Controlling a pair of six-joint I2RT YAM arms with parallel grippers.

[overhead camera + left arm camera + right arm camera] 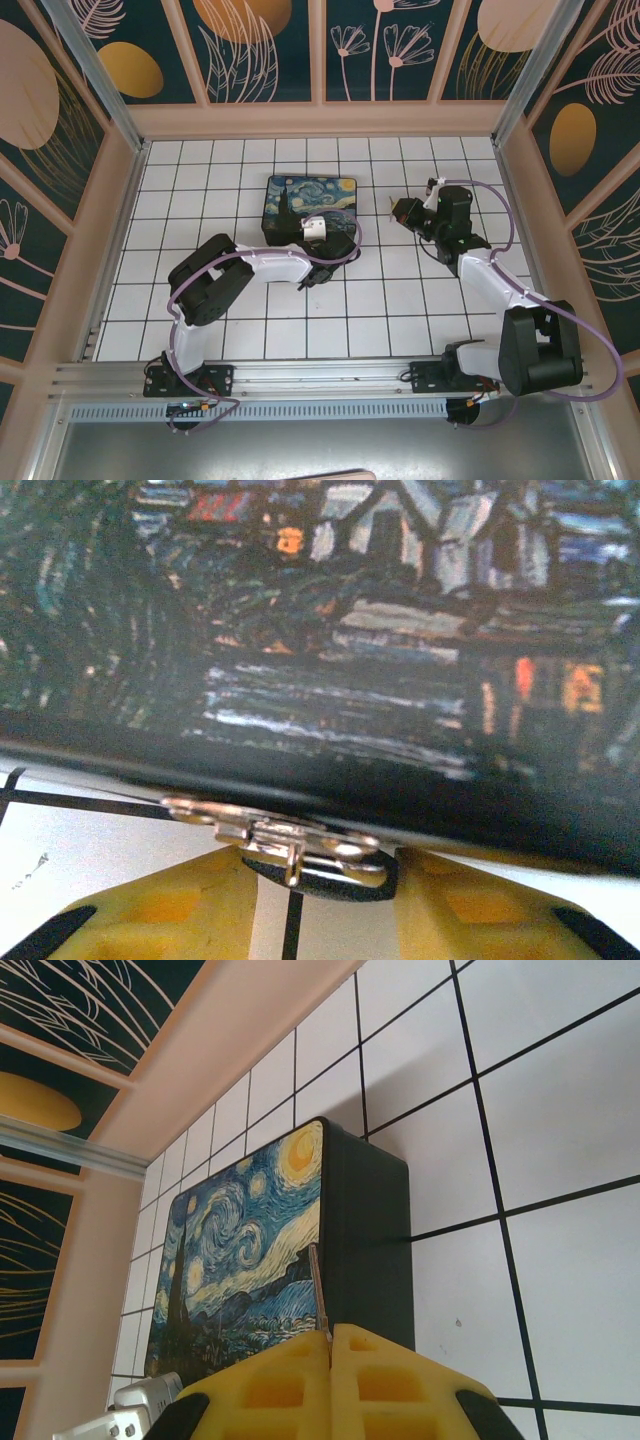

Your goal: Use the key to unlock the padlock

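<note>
The padlock, a small black body with a silvery shackle, hangs from the metal hasp on the front of the painted box. My left gripper sits at that front edge, low over the tiles. Its yellow fingers touch the padlock body on both sides. My right gripper hovers right of the box, shut on the key. The key's thin silvery blade sticks out from between the pads toward the box. In the top view the right gripper is about one tile from the box's right side.
The floor is white tiles with black lines. Patterned walls with a beige ledge enclose it on three sides. An aluminium rail carries both arm bases at the near edge. Part of the left wrist shows at the box's near corner.
</note>
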